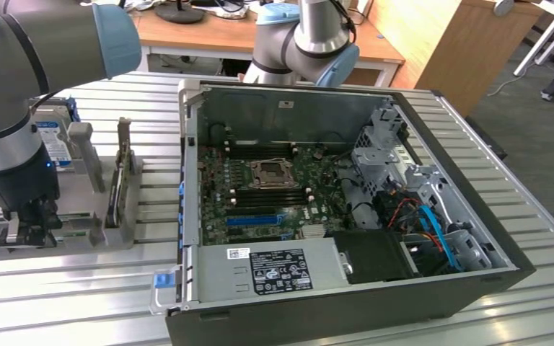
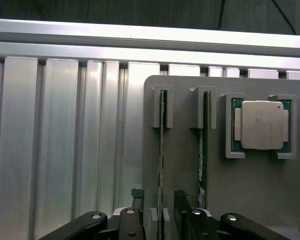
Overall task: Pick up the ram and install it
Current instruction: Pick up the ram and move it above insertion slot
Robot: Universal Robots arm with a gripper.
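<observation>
Item: ram (image 2: 162, 150). It is standing on edge in a slot of the grey holder (image 2: 182, 160), not yet lifted and not yet installed.

Hand: my gripper (image 2: 160, 217) is hanging low over the holder, released. One of the fingers (image 2: 182, 210) is on each side of the stick, with a gap showing on both sides, so I am grasping nothing.

Progress: I judge I am lined up for the pick and no more. The lift, the carry and the seating in the board are all left to do.

Adjacent, same holder: a second stick (image 2: 206, 150) is standing in the neighbouring slot, just beside my finger. A square silver processor chip (image 2: 262, 125) is lying flat in its own pocket beyond that.

Under it: a slatted aluminium table (image 2: 65, 150).

Destination: an open computer case (image 1: 287, 108) is lying on the table at the exterior view's right of the holder. Its motherboard (image 1: 248, 209) is facing up, and the black memory slots (image 1: 257, 193) beside the processor socket (image 1: 272, 173) are looking unfilled.

In the way: the neighbouring stick is crowding my finger, and the case wall is standing between the holder and the board. Blue cables (image 1: 431, 223) are trailing at the far side, well apart from the slots.
</observation>
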